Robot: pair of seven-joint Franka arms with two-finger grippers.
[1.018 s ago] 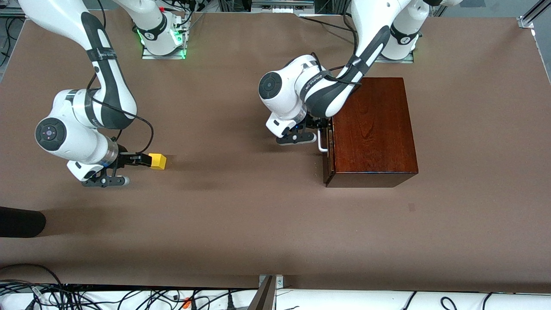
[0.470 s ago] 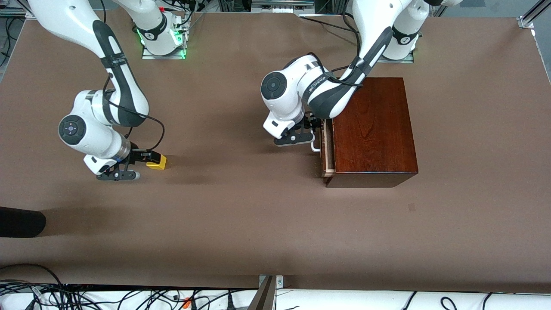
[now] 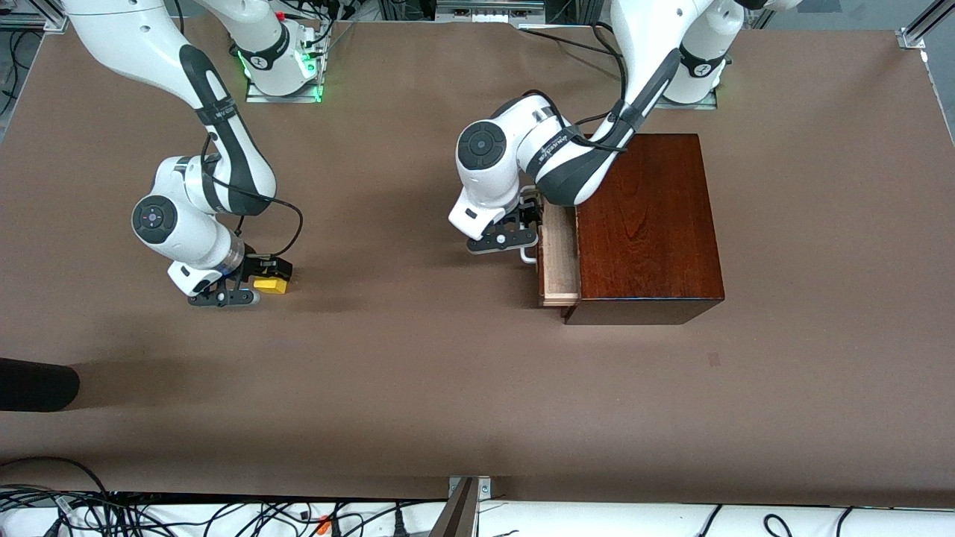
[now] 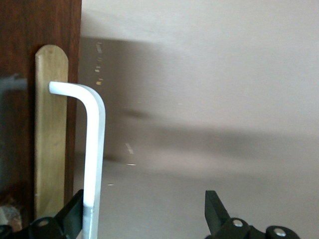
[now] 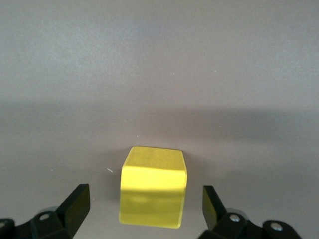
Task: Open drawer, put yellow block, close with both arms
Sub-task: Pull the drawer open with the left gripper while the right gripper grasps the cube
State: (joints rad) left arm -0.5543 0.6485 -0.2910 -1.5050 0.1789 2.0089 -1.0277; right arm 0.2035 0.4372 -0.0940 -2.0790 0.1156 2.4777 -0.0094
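The drawer (image 3: pixel 558 262) of the dark reddish-brown wooden box (image 3: pixel 645 224) is pulled partly out, and its pale plywood shows. My left gripper (image 3: pixel 524 225) is at the white handle (image 3: pixel 528 256). In the left wrist view the gripper (image 4: pixel 144 216) is open. The handle (image 4: pixel 94 149) lies against one of its fingers (image 4: pixel 74 215), and the drawer front (image 4: pixel 20 50) is beside it. The yellow block (image 3: pixel 270 284) sits on the table toward the right arm's end. My right gripper (image 3: pixel 262 277) is low over it. In the right wrist view the gripper (image 5: pixel 144 206) is open, and the block (image 5: pixel 153 191) sits between its fingers with a gap on each side.
A black object (image 3: pixel 36 384) lies at the table's edge at the right arm's end, nearer to the front camera than the block. Cables (image 3: pixel 186 514) run along the near edge. The arm bases (image 3: pixel 280 71) stand at the table's back edge.
The drawer has slid out toward the right arm's end, with my left gripper moving along at the handle. My right gripper has moved in over the yellow block.
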